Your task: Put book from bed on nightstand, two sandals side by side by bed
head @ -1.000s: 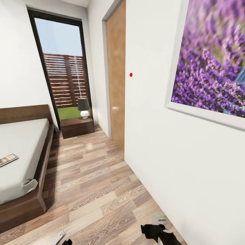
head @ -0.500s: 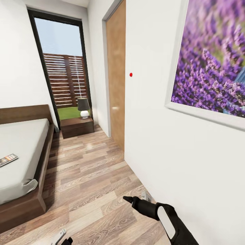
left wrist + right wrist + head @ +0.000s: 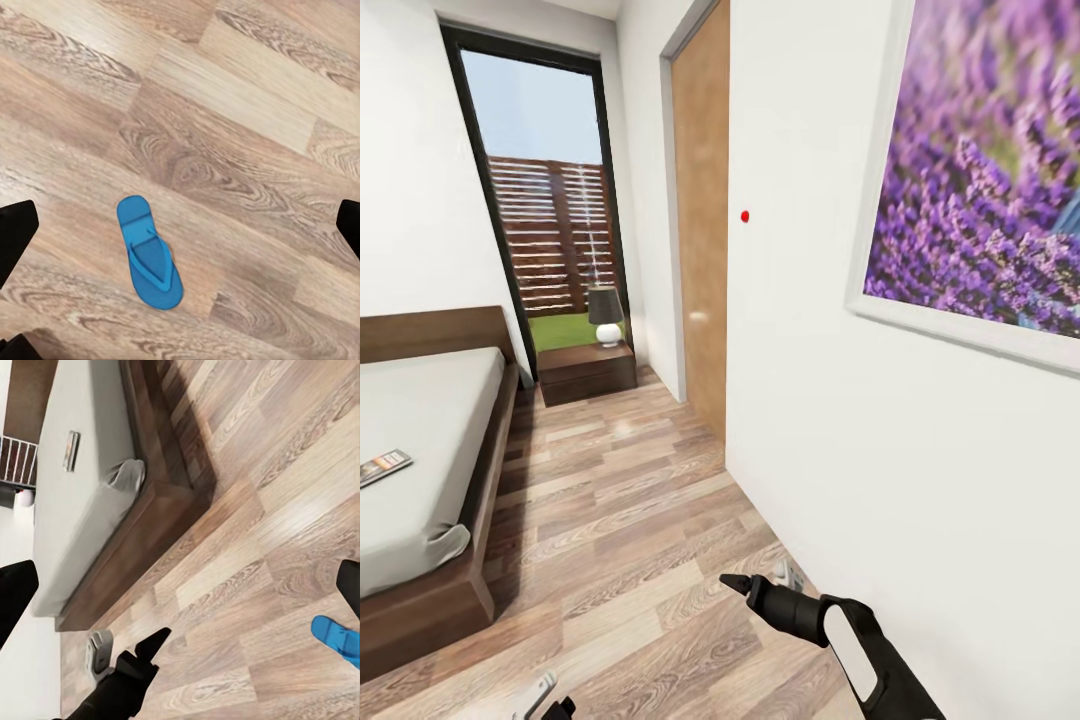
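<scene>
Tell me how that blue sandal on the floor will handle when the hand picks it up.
The blue sandal looks thin and flat, so it is probably light and may flex or droop if pinched at one end. It lies sole-down, flush on the wood-plank floor, so getting a finger under its edge could be awkward; the raised thong strap seems the easier hold. Being flat, it should slide, not roll.

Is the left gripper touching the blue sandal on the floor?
Apart. In the left wrist view the blue sandal lies flat on the wood floor, and the left gripper has its dark fingertips spread wide at the picture's edges, bare floor between.
</scene>
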### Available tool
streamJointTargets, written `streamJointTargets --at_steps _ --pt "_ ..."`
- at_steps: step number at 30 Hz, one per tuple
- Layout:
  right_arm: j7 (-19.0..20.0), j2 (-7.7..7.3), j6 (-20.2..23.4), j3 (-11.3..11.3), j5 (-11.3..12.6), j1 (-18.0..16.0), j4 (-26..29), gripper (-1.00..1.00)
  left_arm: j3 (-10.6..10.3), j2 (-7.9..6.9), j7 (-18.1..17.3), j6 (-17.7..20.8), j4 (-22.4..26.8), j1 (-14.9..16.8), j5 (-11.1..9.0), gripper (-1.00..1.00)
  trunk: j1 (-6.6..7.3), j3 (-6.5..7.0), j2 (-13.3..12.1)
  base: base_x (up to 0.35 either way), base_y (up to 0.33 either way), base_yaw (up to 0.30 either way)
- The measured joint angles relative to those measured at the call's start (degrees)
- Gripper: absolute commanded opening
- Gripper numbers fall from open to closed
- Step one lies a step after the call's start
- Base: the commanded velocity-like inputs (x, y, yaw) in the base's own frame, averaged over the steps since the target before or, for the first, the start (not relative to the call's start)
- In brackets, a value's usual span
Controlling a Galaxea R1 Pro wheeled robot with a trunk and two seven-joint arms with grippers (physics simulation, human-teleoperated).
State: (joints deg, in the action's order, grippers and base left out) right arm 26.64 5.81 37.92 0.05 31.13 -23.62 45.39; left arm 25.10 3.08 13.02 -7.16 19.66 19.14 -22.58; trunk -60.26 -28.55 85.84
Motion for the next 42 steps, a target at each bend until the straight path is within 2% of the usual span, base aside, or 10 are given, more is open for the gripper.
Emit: streamJointTargets --at_steps 13,30,37,40,41,42 --pt "0.05 -0.14 0.07 -0.12 0.00 0.01 -0.70 1.00 0.00 0.74 -0.06 -0.01 0.00 0.00 0.07 1.00 -2.86 -2.33 5.22 0.000 0.000 0.000" --pt "0.03 0.12 0.11 0.06 0.00 0.05 -1.56 1.00 0.00 0.73 0.05 0.08 0.03 0.00 0.01 1.00 -6.59 -5.39 12.04 0.000 0.000 0.000" --pt "-0.09 0.16 -0.04 0.06 -0.02 0.09 -1.91 1.00 -0.05 1.23 0.47 0.25 1.89 0.08 -0.30 1.00 -8.13 -6.64 14.84 0.000 0.000 0.000" --pt "-0.11 0.12 -0.07 0.05 -0.03 0.09 -2.79 1.00 -0.07 1.80 0.80 0.38 3.30 0.09 -1.82 1.00 -8.79 -7.18 16.05 0.000 0.000 0.000" --pt "-0.05 0.09 -0.07 0.05 -0.03 0.09 -3.20 1.00 -0.11 2.04 1.32 1.46 5.15 0.18 -5.43 1.00 -9.01 -7.36 16.45 0.000 0.000 0.000" --pt "-0.03 0.09 -0.07 0.05 -0.02 0.08 -3.25 1.00 -0.12 2.05 1.51 2.05 5.66 0.24 -6.40 1.00 -9.23 -7.54 16.85 0.000 0.000 0.000"
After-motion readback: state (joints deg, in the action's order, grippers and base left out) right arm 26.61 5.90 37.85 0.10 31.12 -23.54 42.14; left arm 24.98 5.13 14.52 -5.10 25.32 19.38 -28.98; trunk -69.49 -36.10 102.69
